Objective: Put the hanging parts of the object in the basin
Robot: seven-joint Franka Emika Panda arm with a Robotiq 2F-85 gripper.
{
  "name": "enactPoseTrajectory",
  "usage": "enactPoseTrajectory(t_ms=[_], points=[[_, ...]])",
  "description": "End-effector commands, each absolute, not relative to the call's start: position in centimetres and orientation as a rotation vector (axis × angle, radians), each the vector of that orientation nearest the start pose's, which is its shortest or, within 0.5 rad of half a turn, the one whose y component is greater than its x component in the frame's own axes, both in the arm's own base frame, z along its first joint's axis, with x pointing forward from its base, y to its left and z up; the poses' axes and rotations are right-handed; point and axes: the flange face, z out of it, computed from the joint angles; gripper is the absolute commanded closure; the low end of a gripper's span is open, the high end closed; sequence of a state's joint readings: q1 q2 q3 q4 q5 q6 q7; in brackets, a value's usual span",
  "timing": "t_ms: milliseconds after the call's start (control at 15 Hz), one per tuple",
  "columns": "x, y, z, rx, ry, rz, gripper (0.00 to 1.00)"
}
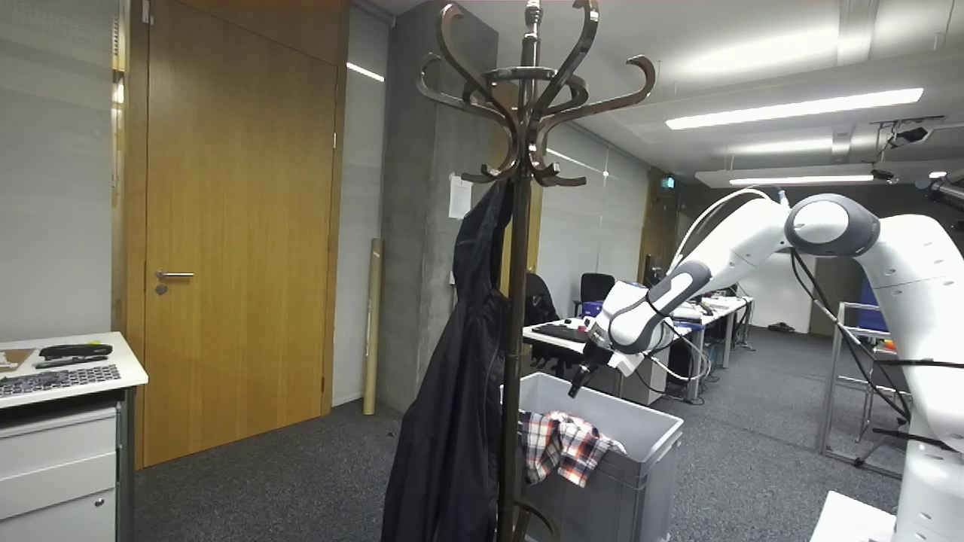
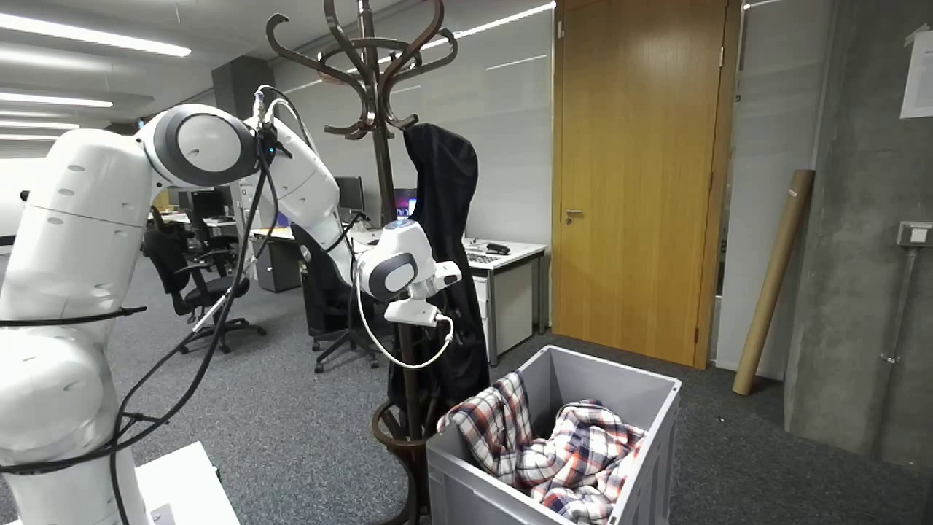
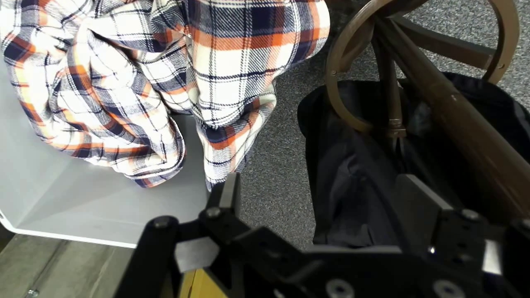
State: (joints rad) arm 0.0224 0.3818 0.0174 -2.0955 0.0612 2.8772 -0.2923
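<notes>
A plaid cloth in white, navy and orange (image 2: 583, 437) lies bunched in the grey basin (image 2: 605, 368). Part of it drapes over the basin wall on the coat-stand side. That hanging part (image 1: 565, 444) shows outside the wall in an exterior view and in the wrist view (image 3: 244, 62). My gripper (image 3: 321, 178) is open with nothing between its fingers. In the wrist view its left finger overlaps the lower tip of the hanging cloth. In an exterior view the gripper (image 1: 580, 380) is above the cloth, apart from it. The basin also shows in the wrist view (image 3: 95, 207).
A brown coat stand (image 1: 515, 301) with a dark coat (image 1: 452, 421) stands beside the basin on the draped side. The coat (image 3: 352, 186) and the stand's ring (image 3: 337, 95) are close by in the wrist view. Desks and chairs stand further back.
</notes>
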Motion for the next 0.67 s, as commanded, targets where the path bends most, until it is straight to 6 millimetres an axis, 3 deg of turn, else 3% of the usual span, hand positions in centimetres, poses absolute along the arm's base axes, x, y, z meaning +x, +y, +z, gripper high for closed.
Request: enactPoseTrajectory(t_ms=[0, 400, 600], points=[[61.8, 2.2, 28.0, -3.067, -0.421, -0.628, 0.0], [62.8, 3.2, 27.6, -3.101, -0.505, -0.773, 0.0], [63.4, 4.3, 26.1, -3.154, -0.599, -0.789, 0.0]])
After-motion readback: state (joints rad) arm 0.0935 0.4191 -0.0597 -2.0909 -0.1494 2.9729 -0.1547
